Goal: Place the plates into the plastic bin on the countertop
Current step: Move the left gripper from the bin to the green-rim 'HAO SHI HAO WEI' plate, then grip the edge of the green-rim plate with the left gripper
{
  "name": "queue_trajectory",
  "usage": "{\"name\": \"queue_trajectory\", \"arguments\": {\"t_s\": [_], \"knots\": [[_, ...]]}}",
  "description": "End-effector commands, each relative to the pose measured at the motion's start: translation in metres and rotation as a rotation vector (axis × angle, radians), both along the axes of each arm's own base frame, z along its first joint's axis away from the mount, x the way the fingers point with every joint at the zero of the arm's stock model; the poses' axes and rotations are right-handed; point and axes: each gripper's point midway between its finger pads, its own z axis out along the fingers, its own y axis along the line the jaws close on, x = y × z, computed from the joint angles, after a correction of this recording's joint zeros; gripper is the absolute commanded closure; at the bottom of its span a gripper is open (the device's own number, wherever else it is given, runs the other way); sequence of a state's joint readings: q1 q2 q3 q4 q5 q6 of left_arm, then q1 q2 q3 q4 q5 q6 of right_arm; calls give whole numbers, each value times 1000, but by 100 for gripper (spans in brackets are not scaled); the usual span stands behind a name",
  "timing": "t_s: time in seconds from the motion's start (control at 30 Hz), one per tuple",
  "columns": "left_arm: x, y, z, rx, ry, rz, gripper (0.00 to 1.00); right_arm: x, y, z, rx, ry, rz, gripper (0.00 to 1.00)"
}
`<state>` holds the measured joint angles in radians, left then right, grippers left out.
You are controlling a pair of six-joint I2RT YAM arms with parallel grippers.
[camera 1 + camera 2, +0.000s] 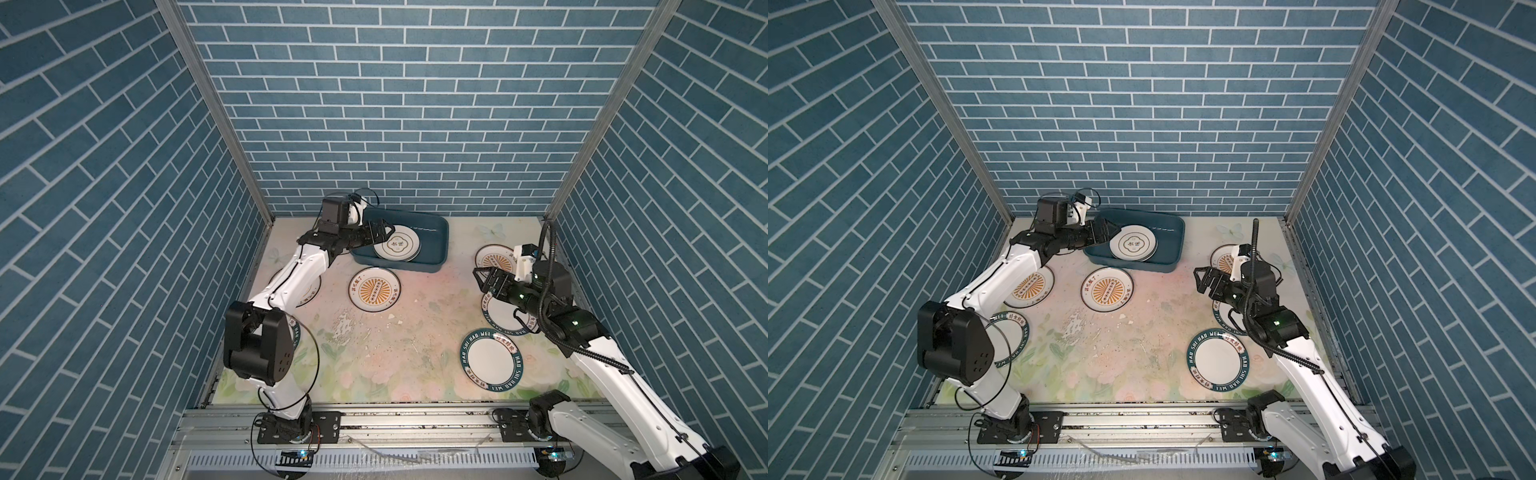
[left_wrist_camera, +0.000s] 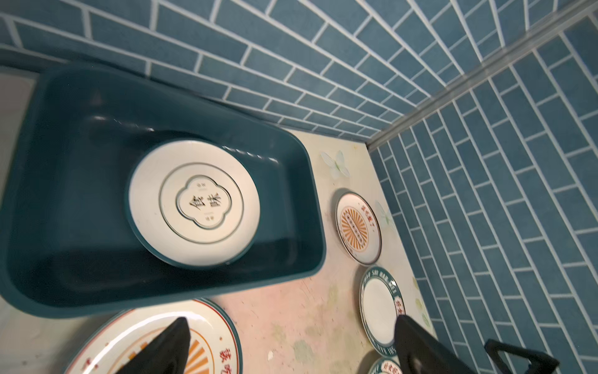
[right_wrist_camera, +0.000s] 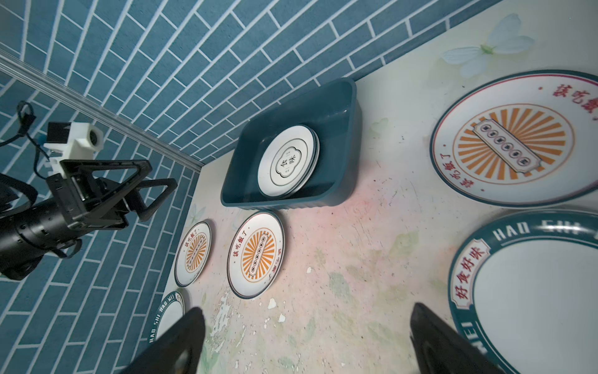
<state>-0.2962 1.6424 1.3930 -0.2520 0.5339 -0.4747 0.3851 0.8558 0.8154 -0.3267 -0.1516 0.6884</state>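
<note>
Plates [image 1: 397, 248] are being stacked in the plastic bin [image 1: 438, 232], left gripper [image 1: 386, 236] and right gripper [image 1: 478, 281] being held spread and empty, and a rim grasp on the sunburst plate [image 1: 375, 289] is likely being needed next.

Top views overhead, far — wrist views near; all show bin [image 1: 434, 243].

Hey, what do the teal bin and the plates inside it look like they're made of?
Teal bin: likely moulded plastic, semi-gloss; soft highlights streak its rounded inner wall. Plates inside: glazed ceramic or melamine, can't tell which; smooth white faces with crisp printed outlines.
</note>
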Motion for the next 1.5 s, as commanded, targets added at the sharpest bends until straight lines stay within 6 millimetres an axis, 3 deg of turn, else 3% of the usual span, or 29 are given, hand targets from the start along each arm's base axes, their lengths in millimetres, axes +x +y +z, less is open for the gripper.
{"name": "queue_trajectory", "arguments": {"t_s": [0.0, 0.2, 0.3, 0.77, 0.97, 1.1, 1.47], "knots": [[-32, -20, -3, -26, -12, -76, 0, -18, -19, -14, -11, 60, -75, 2], [-98, -57, -16, -6, 5, -195, 0, -48, -48, -32, -52, 131, -182, 2], [-126, -78, -31, -8, 37, -244, 0, -61, -60, -40, -68, 165, -220, 2], [-215, -183, -101, -21, 126, -475, 0, -83, -76, -40, -62, 169, -271, 2], [-236, -211, -148, 20, 237, -518, 1, -83, -76, -39, -58, 166, -270, 2], [-241, -219, -177, 54, 316, -516, 4, -84, -76, -38, -58, 164, -272, 2], [-245, -233, -204, 22, 413, -527, 20, -82, -78, -38, -65, 161, -283, 1]]}}
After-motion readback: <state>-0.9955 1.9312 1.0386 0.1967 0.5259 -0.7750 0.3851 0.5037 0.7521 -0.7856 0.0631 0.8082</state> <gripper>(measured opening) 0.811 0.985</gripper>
